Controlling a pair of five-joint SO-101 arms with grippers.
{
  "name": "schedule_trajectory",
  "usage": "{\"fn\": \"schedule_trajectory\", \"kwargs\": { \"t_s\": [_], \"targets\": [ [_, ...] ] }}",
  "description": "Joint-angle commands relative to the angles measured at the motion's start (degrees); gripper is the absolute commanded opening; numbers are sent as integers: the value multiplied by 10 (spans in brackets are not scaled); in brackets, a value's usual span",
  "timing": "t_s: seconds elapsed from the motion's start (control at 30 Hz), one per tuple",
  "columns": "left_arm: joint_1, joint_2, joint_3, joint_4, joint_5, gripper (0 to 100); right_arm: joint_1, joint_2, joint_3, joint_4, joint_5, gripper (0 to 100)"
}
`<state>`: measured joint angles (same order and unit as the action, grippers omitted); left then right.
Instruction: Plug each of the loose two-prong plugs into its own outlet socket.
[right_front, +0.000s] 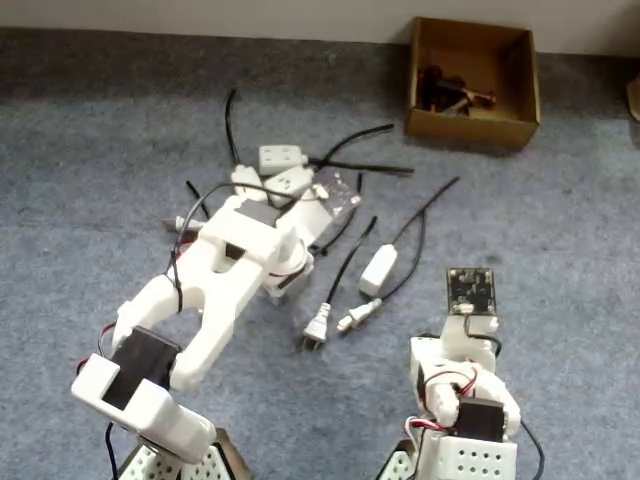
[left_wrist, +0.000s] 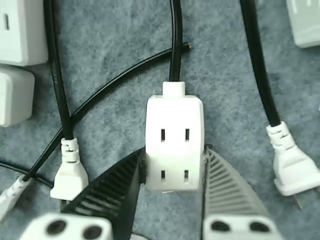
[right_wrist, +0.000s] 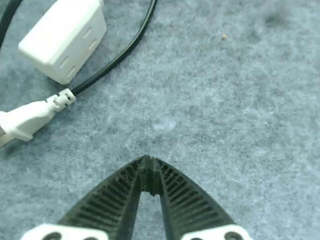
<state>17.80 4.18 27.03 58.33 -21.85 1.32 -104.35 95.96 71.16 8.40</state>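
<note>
My left gripper (left_wrist: 174, 151) is shut on a white outlet socket (left_wrist: 174, 135) with two pairs of slots and a black cord, its fingers (left_wrist: 117, 185) pressed against both sides. On the carpet to either side lie loose white two-prong plugs (left_wrist: 69, 172) (left_wrist: 292, 167). In the high view the left arm (right_front: 230, 270) reaches over the pile of sockets (right_front: 283, 157) and cords. My right gripper (right_wrist: 148, 176) is shut and empty just above bare carpet, a short way from another white socket (right_wrist: 65, 37) and a plug (right_wrist: 27, 122). From above, two plugs (right_front: 316, 330) (right_front: 360, 318) lie between the arms.
More white sockets (left_wrist: 17, 30) (left_wrist: 304, 20) and crossing black cords (left_wrist: 60, 75) crowd around the left gripper. A brown cardboard box (right_front: 470, 120) with dark parts stands at the back right. Grey carpet (right_front: 560, 250) lies open to the right and far left.
</note>
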Motion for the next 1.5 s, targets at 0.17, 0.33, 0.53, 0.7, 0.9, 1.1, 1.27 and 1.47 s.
{"fn": "schedule_trajectory", "kwargs": {
  "t_s": [0.17,0.33,0.53,0.7,0.9,1.1,1.27,1.47],
  "targets": [
    [9,-26,-7,-4,3,98,6,-8,73,0,5,6],
    [9,-29,-7,-4,3,159,6,-8,73,0,5,6],
    [9,-91,-6,-4,3,171,6,-8,73,0,5,6],
    [9,-129,-3,-3,3,172,6,-8,73,0,5,6],
    [10,-107,0,-1,3,172,6,-8,73,0,5,6],
    [13,-58,-2,5,3,172,24,-8,73,0,5,6],
    [14,-38,-4,5,3,173,31,-9,73,0,5,6],
    [14,-39,-5,5,3,242,32,-9,73,0,5,6]
  ]
}}
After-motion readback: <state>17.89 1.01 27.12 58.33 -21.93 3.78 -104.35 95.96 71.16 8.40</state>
